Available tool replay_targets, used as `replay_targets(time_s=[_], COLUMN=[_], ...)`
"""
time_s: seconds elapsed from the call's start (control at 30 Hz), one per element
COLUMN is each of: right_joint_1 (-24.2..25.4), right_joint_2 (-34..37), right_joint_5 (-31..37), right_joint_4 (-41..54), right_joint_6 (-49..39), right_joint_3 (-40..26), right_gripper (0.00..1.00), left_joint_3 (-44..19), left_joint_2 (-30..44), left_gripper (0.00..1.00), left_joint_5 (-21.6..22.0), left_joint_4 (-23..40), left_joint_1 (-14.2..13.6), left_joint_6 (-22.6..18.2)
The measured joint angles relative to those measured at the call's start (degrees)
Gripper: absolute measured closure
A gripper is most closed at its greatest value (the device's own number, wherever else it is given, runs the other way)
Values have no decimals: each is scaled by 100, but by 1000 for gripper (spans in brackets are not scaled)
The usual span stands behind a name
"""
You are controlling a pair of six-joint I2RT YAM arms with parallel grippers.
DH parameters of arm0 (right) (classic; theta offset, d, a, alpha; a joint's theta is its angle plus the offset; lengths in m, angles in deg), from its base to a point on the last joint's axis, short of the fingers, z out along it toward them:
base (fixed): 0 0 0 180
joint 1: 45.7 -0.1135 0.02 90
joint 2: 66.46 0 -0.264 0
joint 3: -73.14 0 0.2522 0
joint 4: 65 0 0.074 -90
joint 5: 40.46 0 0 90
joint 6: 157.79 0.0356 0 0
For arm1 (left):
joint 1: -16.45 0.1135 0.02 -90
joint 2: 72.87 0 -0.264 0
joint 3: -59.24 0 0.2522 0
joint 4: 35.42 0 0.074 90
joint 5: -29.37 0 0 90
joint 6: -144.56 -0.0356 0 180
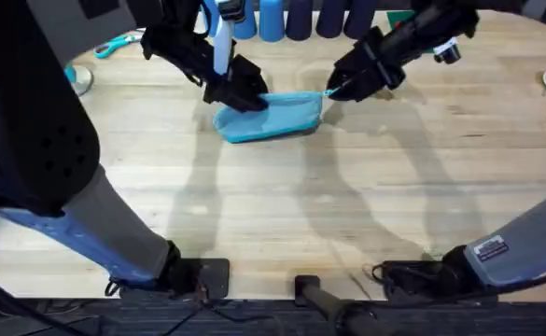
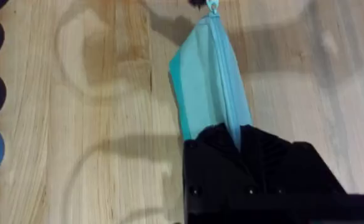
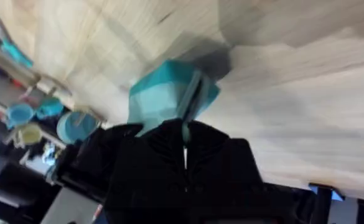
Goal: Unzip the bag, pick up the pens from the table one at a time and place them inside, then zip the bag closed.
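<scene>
Left gripper (image 1: 245,96): fingers pressed together on the left end of the bag (image 1: 273,116). Left wrist view confirms it: black fingers (image 2: 231,146) closed over the fabric, the zipper line running away from them. Reads as an anchoring hold, so the pouch will not slide when the zipper is drawn.

Right gripper (image 1: 340,90): at the opposite, right end of the bag, pinched shut on the zipper pull (image 2: 213,9), which shows as a small light tab at the tip of the fingers. Right wrist view has the bag's end just beyond the fingers (image 3: 163,143), a thin pale strip between them (likely the pull or its cord).

Bag: light blue, lying lengthwise on the table (image 1: 273,205) between the two grippers, stretched slightly along the zipper. Whether the zipper is open or closed along its length, cannot tell; from the left wrist it looks closed.

No pens to be made out on the table. Blue cups (image 1: 273,19) stand in a row at the far edge, behind the bag.

Judgement: zipper step in hand, one arm bracing, the other pulling
</scene>
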Motion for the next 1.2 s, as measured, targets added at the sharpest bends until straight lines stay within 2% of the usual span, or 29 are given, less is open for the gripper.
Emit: replay_targets(time_s=[0.13,0.2,0.3,0.73,0.97,1.07,1.17,1.2], right_joint_1=[285,467,604,510,279,153,-8,-76], right_joint_2=[-35,-75,-150,-186,-184,-186,-185,-186], right_joint_5=[317,577,881,1267,1285,1285,1304,1314], right_joint_4=[179,271,384,426,328,339,343,336], right_joint_6=[-158,-221,-290,-530,-1186,-1681,-2236,-2445], right_joint_3=[0,0,0,0,-33,-248,-706,-883], right_gripper=[971,971,971,971,963,813,530,384], left_joint_3=[0,0,0,0,0,0,0,0], left_joint_2=[0,0,0,0,0,2,0,0], left_gripper=[958,958,958,959,959,959,959,959], left_joint_5=[267,509,593,649,649,649,649,649], left_joint_4=[46,93,111,109,109,109,109,109], left_joint_1=[32,119,272,286,286,286,286,286], left_joint_6=[0,0,0,0,0,0,0,0])
